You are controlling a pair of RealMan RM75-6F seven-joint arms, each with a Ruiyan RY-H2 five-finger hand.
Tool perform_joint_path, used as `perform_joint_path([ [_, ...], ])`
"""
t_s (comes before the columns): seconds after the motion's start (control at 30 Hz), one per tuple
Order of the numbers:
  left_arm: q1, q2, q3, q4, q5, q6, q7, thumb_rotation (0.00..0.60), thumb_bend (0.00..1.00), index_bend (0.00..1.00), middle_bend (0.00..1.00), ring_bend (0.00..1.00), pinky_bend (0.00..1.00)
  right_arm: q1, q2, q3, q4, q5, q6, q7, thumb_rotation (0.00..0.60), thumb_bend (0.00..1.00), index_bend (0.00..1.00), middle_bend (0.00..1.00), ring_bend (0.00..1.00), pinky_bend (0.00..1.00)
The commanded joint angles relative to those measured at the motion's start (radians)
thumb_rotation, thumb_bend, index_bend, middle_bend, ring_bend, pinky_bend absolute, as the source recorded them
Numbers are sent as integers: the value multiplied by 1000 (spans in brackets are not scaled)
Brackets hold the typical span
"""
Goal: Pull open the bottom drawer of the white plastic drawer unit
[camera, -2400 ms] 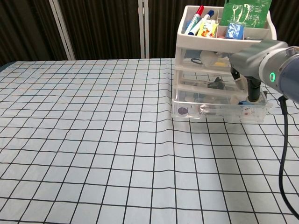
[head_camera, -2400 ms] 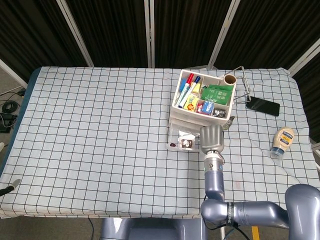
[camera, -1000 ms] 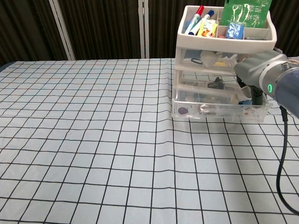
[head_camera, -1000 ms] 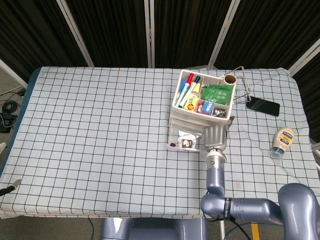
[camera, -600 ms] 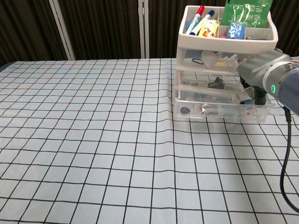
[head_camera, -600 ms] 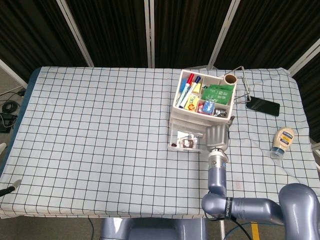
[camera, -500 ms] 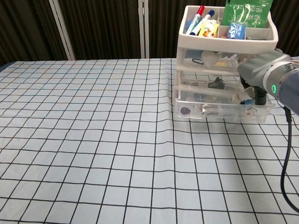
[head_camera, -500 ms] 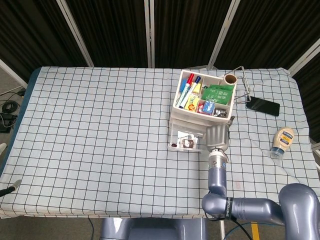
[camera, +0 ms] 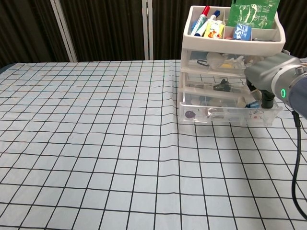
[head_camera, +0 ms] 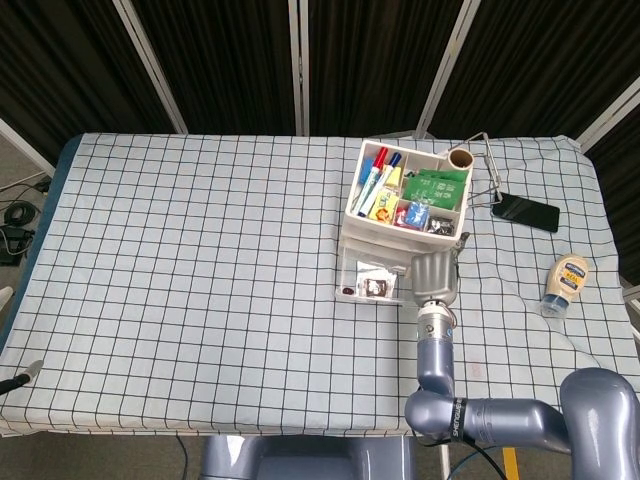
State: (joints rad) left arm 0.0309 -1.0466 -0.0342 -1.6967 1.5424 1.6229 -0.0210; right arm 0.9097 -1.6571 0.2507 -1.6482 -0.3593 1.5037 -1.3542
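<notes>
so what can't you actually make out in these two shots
- Right hand: its grip on the bottom drawer. The head view shows only the hand's back; in the chest view its fingers show at the open drawer, but not their hold on it.
- Left hand: only its fingertips show, at the head view's left edge.
- Drawer contents: too small to name in both views.
- Green packet: top cut off by the chest view's edge.

The white plastic drawer unit [camera: 230,72] stands upright on the checked tablecloth [camera: 120,143], toward the far right part of it. It has clear-fronted drawers stacked under an open top tray [head_camera: 405,195] that holds markers and small packets. The bottom drawer [camera: 225,112] is pulled partway out, its transparent front standing forward of the drawers above. Small items show inside it; from the head view its open part [head_camera: 370,278] lies toward the robot.
</notes>
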Motion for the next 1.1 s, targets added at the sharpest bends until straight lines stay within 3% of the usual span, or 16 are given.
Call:
perform_joint_path([
  [0.03,0,0,0,0,1,1,-1,600,21,0,0,0,0,-1,2,-1,-7,-4,4,1,600,379,567,1000,1000,930],
  [0.7,6,5,5,-4,11,11,-8,600,22,0,0,0,0,-7,23,-2,-83,-36,56,-1,600,424,581,1000,1000,930],
  [1.1,15,9,10,-5,28,30,-14,600,21,0,0,0,0,-11,58,6,-207,-72,136,-11,600,427,585,1000,1000,930],
])
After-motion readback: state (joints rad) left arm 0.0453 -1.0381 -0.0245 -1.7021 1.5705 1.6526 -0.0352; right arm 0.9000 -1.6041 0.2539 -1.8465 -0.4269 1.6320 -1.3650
